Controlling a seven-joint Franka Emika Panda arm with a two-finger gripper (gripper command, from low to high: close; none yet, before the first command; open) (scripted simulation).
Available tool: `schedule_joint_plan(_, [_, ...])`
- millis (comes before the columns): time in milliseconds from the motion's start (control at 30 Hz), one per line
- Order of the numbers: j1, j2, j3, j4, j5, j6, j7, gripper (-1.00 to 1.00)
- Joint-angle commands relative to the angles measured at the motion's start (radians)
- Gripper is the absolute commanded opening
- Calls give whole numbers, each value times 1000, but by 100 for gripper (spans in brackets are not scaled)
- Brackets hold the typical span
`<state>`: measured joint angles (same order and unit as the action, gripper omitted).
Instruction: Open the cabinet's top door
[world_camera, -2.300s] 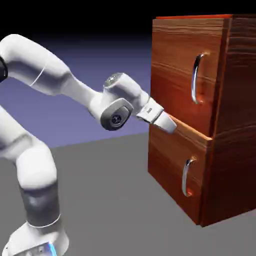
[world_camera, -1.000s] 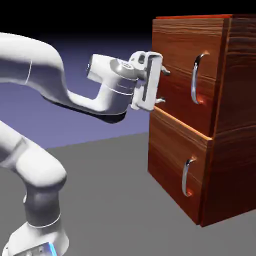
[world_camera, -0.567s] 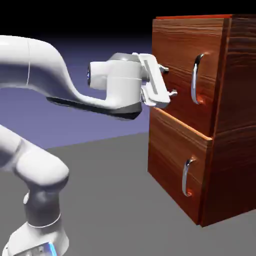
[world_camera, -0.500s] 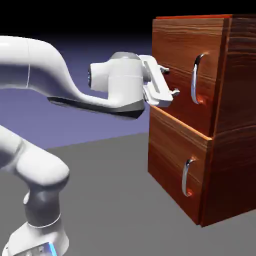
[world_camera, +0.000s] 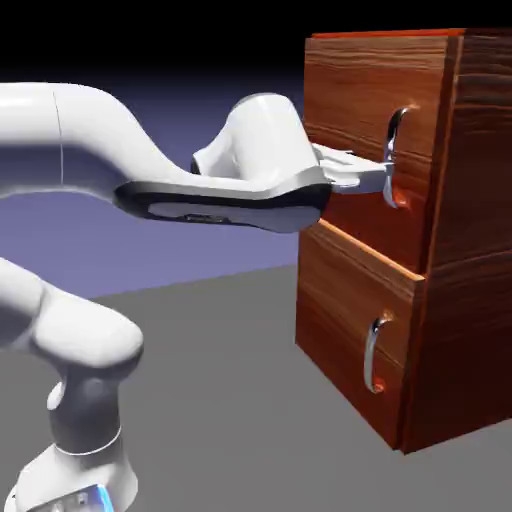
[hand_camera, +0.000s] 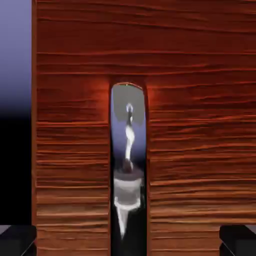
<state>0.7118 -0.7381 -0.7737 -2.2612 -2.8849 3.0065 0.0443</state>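
The claw (hand_camera: 128, 241) is spread wide, its tips at either side of the upright silver handle (hand_camera: 128, 150) on the cabinet's (world_camera: 478, 160) closed top door (world_camera: 350, 85), though the hand view cuts off the handle's end and contact is unclear.

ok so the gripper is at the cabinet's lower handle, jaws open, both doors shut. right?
Wrong handle: the gripper is at the upper handle, the long curved one on the top door, as the exterior view shows. The rest holds: jaws open, both doors shut.
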Motion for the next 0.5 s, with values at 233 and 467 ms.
schedule_joint_plan(233, [-93, 39, 82, -23, 39, -33, 26, -100])
schedule_joint_plan(467, [-347, -16, 292, -154, 237, -72, -68, -100])
